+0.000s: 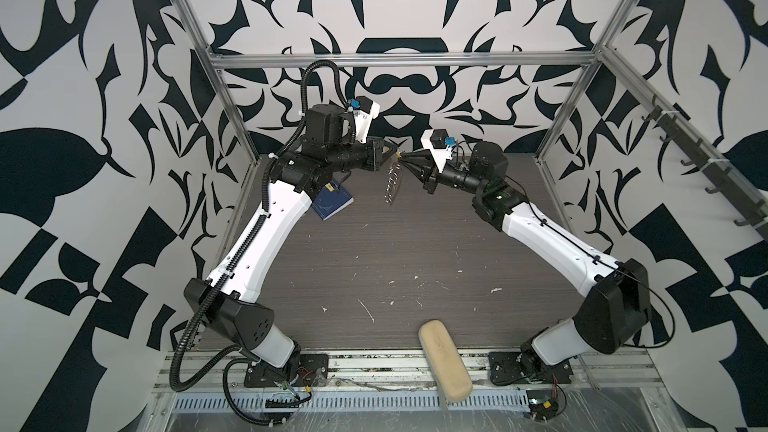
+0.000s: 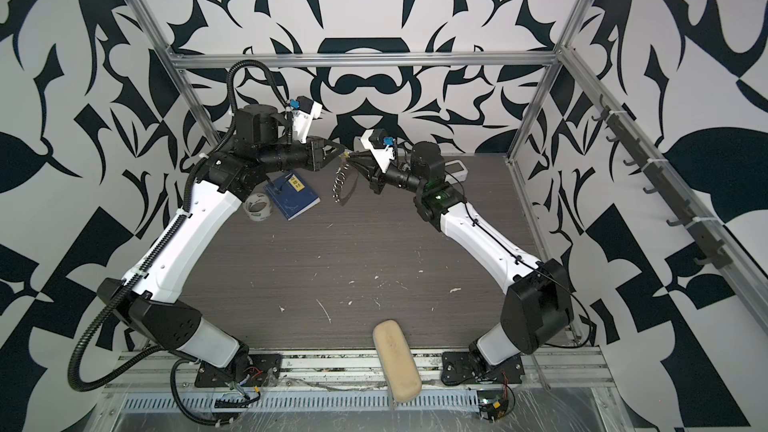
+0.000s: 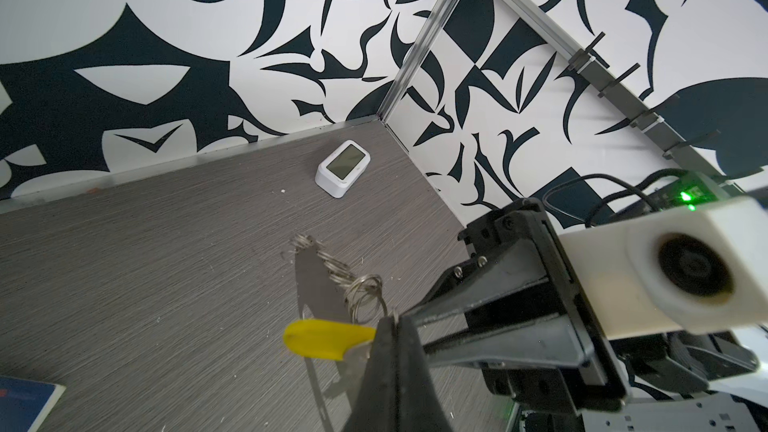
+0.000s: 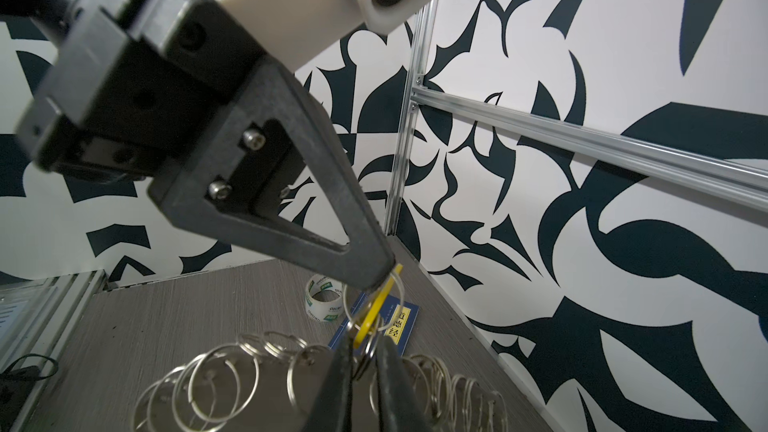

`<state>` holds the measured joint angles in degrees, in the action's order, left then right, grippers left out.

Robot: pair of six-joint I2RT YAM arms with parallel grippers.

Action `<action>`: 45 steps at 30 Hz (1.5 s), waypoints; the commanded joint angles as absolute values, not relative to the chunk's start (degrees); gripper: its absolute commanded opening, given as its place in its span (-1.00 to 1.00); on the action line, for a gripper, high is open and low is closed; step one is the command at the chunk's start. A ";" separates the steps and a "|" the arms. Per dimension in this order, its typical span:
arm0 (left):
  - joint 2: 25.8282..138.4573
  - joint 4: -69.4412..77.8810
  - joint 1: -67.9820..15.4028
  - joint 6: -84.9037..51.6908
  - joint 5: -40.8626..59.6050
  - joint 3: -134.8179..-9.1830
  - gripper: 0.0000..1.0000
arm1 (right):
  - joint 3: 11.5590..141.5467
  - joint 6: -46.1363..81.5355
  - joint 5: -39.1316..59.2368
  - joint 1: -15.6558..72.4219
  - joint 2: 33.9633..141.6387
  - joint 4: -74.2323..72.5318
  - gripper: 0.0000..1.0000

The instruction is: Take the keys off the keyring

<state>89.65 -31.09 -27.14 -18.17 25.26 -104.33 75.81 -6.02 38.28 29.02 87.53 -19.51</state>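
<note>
Our left gripper [image 4: 380, 274] is clamped on the yellow key [image 4: 376, 309] in mid-air. The right gripper [image 4: 365, 367], tip to tip with it, seems narrowly pinched on the keyring [image 4: 216, 380] hanging below. The key's length runs between both tips, so we judge the pull goes along it.

key [image 3: 328, 338]: yellow
rings [image 3: 365, 289]: silver
book [image 2: 291, 198]: blue
table [image 1: 395, 251]: grey, streaked
walls [image 1: 399, 6]: black-and-white swirls
case [image 1: 444, 359]: beige
clock [image 3: 343, 168]: white
</note>
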 commanded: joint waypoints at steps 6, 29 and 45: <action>87.64 -29.09 -27.59 -18.54 25.98 -104.22 -1.00 | 79.57 -5.49 40.96 29.42 88.43 -18.84 -0.68; 87.87 -33.87 -26.07 -17.40 20.17 -105.22 -1.00 | 77.61 -6.96 40.69 29.29 84.56 -18.19 -1.00; 91.53 -33.32 -25.16 -19.46 23.31 -104.94 -1.00 | 75.02 -4.42 38.32 29.29 80.54 -29.05 -1.00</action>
